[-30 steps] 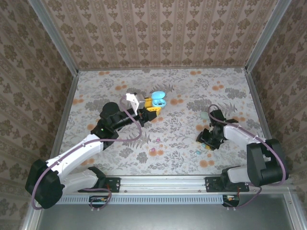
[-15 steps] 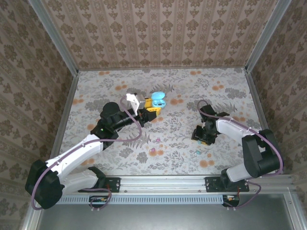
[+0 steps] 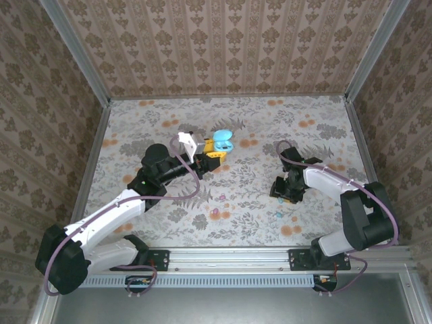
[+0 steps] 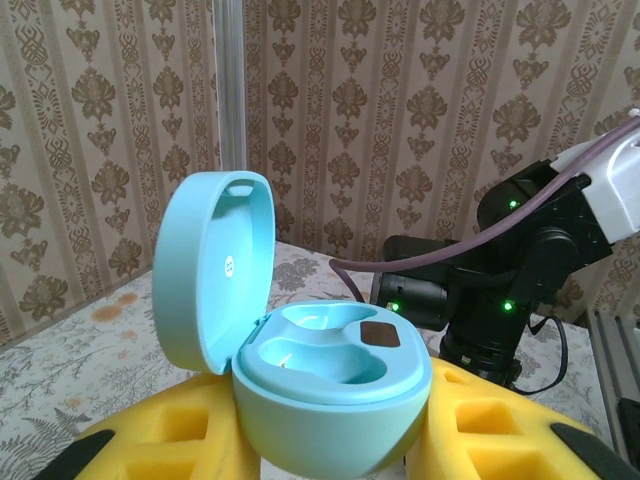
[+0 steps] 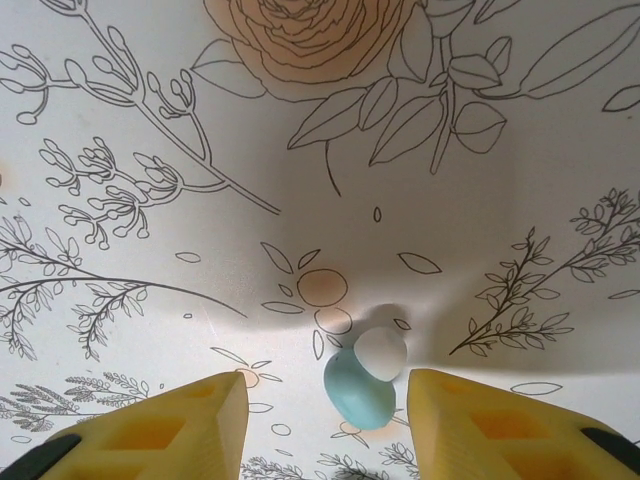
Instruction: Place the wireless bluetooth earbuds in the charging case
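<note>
The cyan charging case (image 4: 330, 400) stands upright between the yellow fingers of my left gripper (image 4: 335, 445), which is shut on it. Its lid (image 4: 215, 270) is swung open and both wells look empty. From above, the case (image 3: 222, 140) is held over the back middle of the flowered cloth. My right gripper (image 5: 325, 405) hangs low over the cloth, open, with a cyan earbud (image 5: 360, 388) with a white tip lying between its fingers, touching neither. In the top view this gripper (image 3: 278, 190) is right of centre. Two pink earbuds (image 3: 222, 198) (image 3: 214, 212) and another cyan one (image 3: 279, 214) lie loose on the cloth.
Patterned walls (image 3: 229, 47) close in the table on three sides, with metal posts at the corners. A metal rail (image 3: 229, 256) with both arm bases runs along the near edge. The right arm (image 4: 520, 260) shows dark behind the case in the left wrist view.
My right gripper has moved left and a little away from the near edge, and now sits over the cyan earbud. The left arm and the case have stayed still.
</note>
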{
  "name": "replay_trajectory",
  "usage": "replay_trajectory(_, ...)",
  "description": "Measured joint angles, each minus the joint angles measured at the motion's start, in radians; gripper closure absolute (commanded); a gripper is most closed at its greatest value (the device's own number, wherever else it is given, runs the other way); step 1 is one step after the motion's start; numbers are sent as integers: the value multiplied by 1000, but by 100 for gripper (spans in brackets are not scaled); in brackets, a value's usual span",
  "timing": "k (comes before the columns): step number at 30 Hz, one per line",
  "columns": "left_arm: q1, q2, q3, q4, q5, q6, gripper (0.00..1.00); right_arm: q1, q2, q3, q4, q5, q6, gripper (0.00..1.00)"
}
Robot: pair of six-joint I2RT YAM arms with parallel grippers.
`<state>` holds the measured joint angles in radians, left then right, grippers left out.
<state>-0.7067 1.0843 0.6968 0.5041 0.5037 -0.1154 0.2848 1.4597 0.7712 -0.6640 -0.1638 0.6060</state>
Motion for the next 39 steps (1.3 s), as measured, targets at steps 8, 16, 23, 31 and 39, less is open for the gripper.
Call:
replay_trajectory(8,0,-1,0,-3,-4,3,71,24,19,0,6,-10,19,52)
replay_trajectory(16,0,-14,0,-3,-8,3,70,45,34,0,40,-74,61,53)
replay_trajectory(23,-1,-14,0,-3,-10,3,70,60,35,5,95,-107,78,52)
replay_trajectory(31,-6,-23,0,-4,-21,3,70,60,58,90,103,-106,27,53)
replay_trajectory(39,-7,-39,0,-8,-30,4,71,16,35,119,77,-75,-63,54)
